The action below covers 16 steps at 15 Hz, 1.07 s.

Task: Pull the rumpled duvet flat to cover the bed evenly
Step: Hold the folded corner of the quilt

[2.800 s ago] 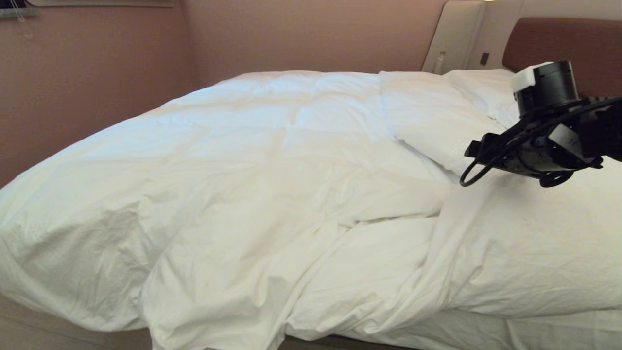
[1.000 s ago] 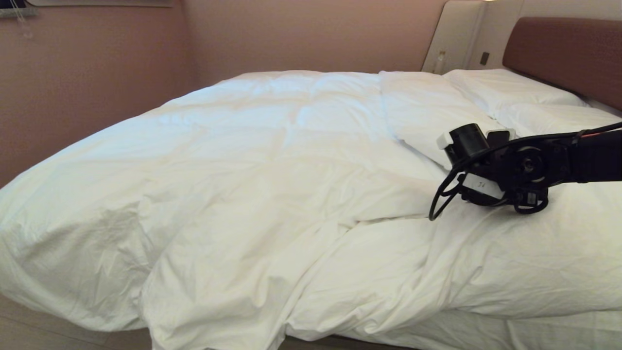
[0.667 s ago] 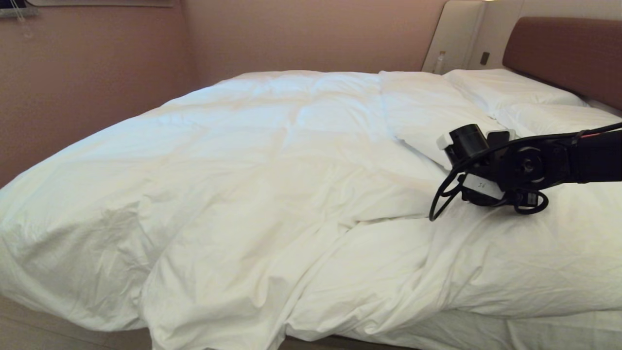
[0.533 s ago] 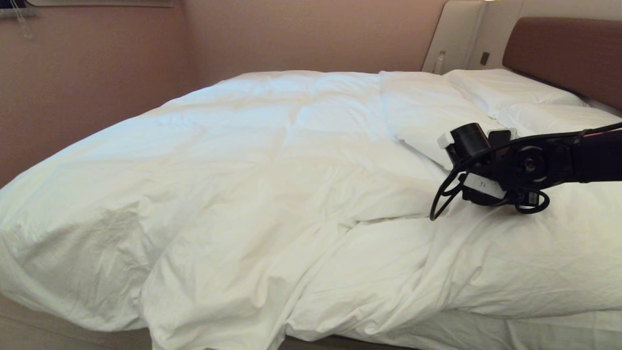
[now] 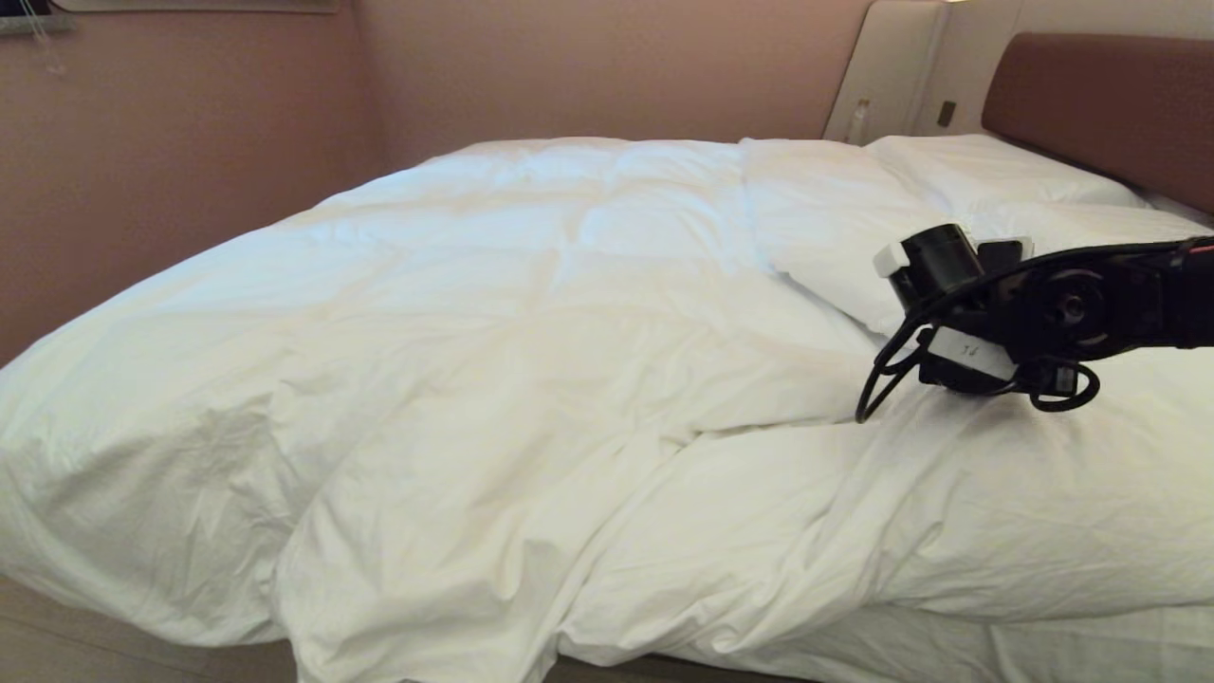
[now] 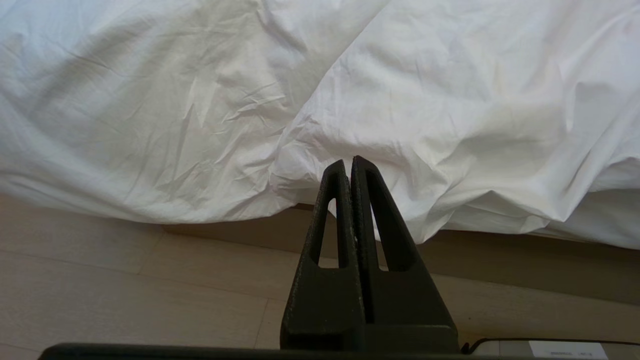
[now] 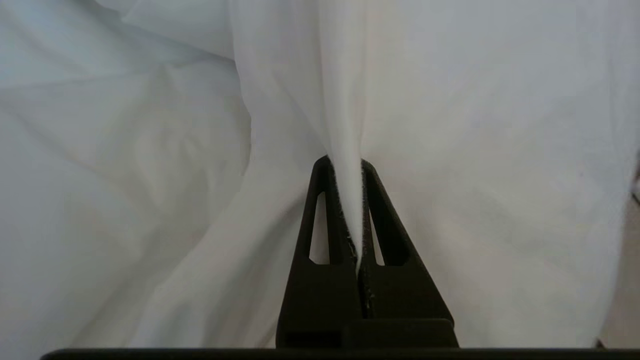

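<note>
On the right of the low white-sheeted bed (image 5: 948,655), my right gripper (image 7: 352,210) pinches a thin ridge of the puffy white quilted duvet (image 5: 531,323); soft, bulky, I'd grip deeper.

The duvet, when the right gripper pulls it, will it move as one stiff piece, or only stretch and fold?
The duvet is probably floppy: it lies in soft folds and hangs over the edge of the bed. The right gripper, shut on a thin pinched ridge, will likely raise a tent of cloth first. Its puffy bulk may drag slowly, and the fold might slip out.
</note>
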### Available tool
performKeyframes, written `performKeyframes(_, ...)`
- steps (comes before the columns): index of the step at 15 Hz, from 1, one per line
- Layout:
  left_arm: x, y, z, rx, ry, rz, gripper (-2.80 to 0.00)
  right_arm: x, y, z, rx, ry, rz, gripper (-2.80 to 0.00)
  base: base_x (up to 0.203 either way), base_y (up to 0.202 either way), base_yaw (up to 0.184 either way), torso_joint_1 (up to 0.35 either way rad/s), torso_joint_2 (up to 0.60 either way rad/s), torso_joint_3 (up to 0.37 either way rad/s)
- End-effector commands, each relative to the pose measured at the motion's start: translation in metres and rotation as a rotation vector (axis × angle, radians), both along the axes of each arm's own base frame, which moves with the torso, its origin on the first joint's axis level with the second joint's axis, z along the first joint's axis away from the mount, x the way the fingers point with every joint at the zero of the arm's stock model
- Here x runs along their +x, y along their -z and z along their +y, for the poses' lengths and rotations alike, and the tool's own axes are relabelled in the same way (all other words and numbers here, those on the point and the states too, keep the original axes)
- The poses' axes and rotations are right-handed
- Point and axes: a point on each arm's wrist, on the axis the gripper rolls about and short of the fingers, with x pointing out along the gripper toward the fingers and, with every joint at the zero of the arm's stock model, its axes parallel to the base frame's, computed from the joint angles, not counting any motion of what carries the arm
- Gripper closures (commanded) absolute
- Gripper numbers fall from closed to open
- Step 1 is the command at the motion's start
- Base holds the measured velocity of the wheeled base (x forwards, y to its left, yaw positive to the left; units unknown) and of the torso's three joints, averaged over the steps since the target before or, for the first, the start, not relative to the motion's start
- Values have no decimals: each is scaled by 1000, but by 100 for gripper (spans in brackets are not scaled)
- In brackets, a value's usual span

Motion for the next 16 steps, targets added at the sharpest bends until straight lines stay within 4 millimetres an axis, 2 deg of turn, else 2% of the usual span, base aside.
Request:
performKeyframes(1,0,0,0,-1,0,-1,0,-15,-14,-5,-1,6,-11,0,0,0,0,0,0,0)
performKeyframes(4,0,0,0,-1,0,-1,0,-28,-21,-10,-13,8,19,0,0,0,0,0,0,0)
performKeyframes(11,0,0,0,-1,0,-1,0,-99,-58,-52,-36,63,86,0,0,0,0,0,0,0)
performKeyframes(13,0,0,0,-1,0,-1,0,-109,-59,-58,-55,66,110,0,0,0,0,0,0,0)
performKeyframes(16,0,0,0,-1,0,0,0,-147,-72,-70,-83,49,99,0,0,0,0,0,0,0)
